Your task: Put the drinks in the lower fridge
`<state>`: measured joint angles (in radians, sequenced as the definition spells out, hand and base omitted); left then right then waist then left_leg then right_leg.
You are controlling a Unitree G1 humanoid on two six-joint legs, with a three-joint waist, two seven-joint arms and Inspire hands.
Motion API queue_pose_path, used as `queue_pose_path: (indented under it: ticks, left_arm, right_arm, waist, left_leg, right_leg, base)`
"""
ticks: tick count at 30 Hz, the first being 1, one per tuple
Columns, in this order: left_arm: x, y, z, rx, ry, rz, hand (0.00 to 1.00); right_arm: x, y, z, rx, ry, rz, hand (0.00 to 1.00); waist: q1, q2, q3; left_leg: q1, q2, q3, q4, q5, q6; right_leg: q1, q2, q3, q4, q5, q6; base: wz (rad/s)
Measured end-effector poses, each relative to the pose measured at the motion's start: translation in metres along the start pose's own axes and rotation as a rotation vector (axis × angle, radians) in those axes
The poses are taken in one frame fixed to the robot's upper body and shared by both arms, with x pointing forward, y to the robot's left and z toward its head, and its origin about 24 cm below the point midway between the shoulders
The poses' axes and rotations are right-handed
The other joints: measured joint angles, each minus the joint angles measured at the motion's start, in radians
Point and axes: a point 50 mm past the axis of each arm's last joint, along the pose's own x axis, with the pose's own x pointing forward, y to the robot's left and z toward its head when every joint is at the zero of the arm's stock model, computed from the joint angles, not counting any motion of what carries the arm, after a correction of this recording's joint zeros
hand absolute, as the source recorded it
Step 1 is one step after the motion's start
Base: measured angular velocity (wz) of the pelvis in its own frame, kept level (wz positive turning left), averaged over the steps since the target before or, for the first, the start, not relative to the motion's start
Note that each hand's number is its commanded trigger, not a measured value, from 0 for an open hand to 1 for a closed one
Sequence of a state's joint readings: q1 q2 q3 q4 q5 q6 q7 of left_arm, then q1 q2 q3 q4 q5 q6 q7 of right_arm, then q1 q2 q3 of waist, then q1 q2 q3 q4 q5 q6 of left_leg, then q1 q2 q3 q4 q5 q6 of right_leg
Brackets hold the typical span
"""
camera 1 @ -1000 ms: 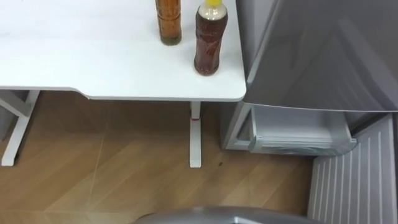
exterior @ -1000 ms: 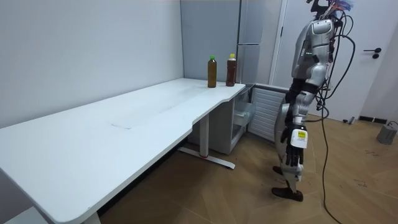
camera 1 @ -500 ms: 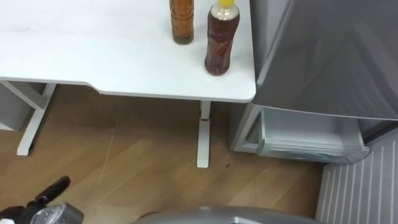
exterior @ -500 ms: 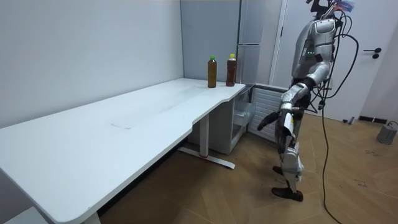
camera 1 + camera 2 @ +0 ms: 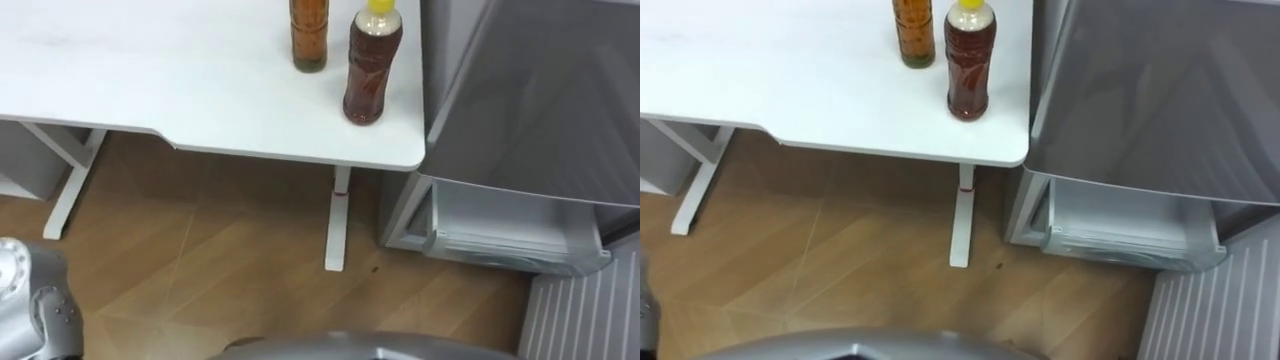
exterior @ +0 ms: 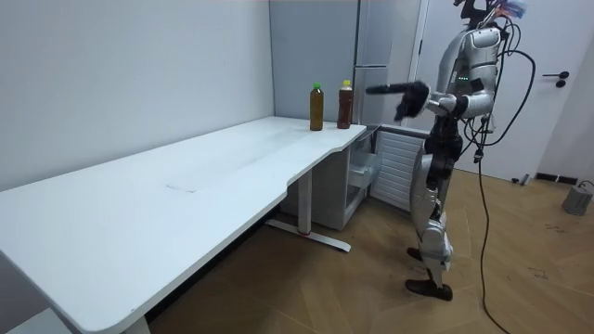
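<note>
white table (image 5: 150,90) beside grey fridge (image 5: 530,100), wooden floor (image 5: 220,270).
my left hand (image 6: 385,90) is up well left of amber bottle (image 5: 309,35) and darker bottle (image 5: 373,68); open or curled, i cannot tell.

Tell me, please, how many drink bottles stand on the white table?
2: the yellow-capped bottle near the corner of the table beside the fridge, and the amber bottle just left of it. None appears hidden.

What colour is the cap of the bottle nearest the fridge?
Yellow cap, best in the left eye view.
</note>
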<state>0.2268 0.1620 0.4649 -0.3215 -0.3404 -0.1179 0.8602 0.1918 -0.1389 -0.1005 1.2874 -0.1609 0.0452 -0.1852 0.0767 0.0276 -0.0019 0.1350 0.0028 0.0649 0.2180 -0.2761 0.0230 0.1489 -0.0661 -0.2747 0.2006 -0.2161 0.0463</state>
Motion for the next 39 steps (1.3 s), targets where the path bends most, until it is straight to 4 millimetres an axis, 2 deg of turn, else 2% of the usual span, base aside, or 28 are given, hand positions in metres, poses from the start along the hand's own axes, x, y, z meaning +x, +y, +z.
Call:
queue_pose_path:
  ticks: [3,5,9,16,19,20,25,29,36,39]
  left_arm:
    - [-0.002,-0.018,0.031,-0.069,-0.133,-0.123,0.00]
    - [-0.004,-0.025,0.043,-0.096,-0.191,-0.184,0.00]
    - [-0.015,-0.038,0.057,-0.148,-0.232,-0.321,0.00]
    - [-0.027,-0.064,0.063,-0.201,-0.244,-0.542,0.00]
    - [-0.034,-0.073,0.063,-0.219,-0.242,-0.634,0.00]
    - [-0.039,-0.077,0.062,-0.224,-0.229,-0.675,0.00]
    - [-0.059,-0.094,0.056,-0.231,-0.161,-0.889,0.00]
    - [-0.067,-0.100,0.054,-0.224,-0.140,-0.998,0.00]
    - [-0.079,-0.108,0.053,-0.216,-0.128,-1.152,0.00]
    - [-0.082,-0.110,0.052,-0.206,-0.116,-1.190,0.00]
  right_arm:
    - [0.000,0.001,-0.006,-0.005,0.017,0.022,0.00]
    - [0.000,0.002,-0.006,-0.006,0.020,0.032,0.00]
    - [0.000,0.005,-0.006,-0.018,0.027,0.078,0.00]
    - [0.000,0.004,-0.001,-0.032,0.013,0.106,0.00]
    - [0.001,0.003,0.004,-0.035,0.000,0.112,0.00]
    - [0.001,0.001,0.007,-0.036,-0.004,0.115,0.00]
    - [0.002,0.001,0.013,-0.069,-0.018,0.136,0.00]
    - [0.002,0.001,0.016,-0.085,-0.026,0.141,0.00]
    - [0.003,-0.002,0.016,-0.091,-0.024,0.135,0.00]
    - [0.003,-0.002,0.018,-0.092,-0.029,0.133,0.00]
  waist:
    - [-0.004,0.004,0.0047]
    - [-0.017,0.006,0.0095]
    - [-0.032,0.009,0.0112]
    - [-0.058,0.011,0.0084]
    - [-0.062,0.008,0.0099]
    - [-0.073,0.006,0.0110]
    - [-0.081,-0.006,0.0184]
    - [-0.100,-0.005,0.0168]
    - [-0.100,0.009,0.0067]
    - [-0.107,0.011,0.0071]
  left_leg:
    - [-0.001,-0.001,0.004,0.003,0.000,0.000]
    - [-0.003,-0.001,0.004,0.003,0.000,0.000]
    - [-0.004,0.002,0.011,-0.003,0.000,0.000]
    - [-0.004,0.002,0.009,0.000,0.000,0.000]
    - [-0.002,0.001,0.009,0.000,0.000,0.000]
    - [-0.003,0.001,0.008,0.000,0.000,0.000]
    - [-0.007,0.002,0.008,-0.004,0.000,0.000]
    - [-0.013,0.002,0.008,-0.002,0.000,0.000]
    - [0.002,0.004,0.005,-0.013,0.001,-0.002]
    - [0.012,0.006,0.005,-0.020,0.001,-0.002]
  right_leg:
    - [-0.001,0.000,0.001,-0.010,0.000,0.000]
    - [-0.001,0.000,0.003,-0.012,0.000,0.000]
    - [-0.003,0.005,0.022,-0.011,0.002,-0.002]
    - [-0.003,0.005,0.021,-0.013,0.002,-0.002]
    - [-0.004,0.005,0.022,-0.013,0.002,-0.002]
    - [-0.003,0.005,0.023,-0.014,0.002,-0.002]
    - [-0.008,0.006,0.027,-0.016,0.002,-0.002]
    - [-0.014,0.007,0.032,-0.016,0.002,-0.002]
    - [-0.015,0.013,0.069,-0.016,0.002,-0.002]
    - [-0.011,0.017,0.078,-0.017,0.002,-0.002]
  base:
    - [-0.02]
    - [-0.02]
    - [-0.06]
    - [0.00]
    - [-0.03]
    - [0.00]
    - [0.00]
    - [0.00]
    - [-0.10]
    - [-0.06]
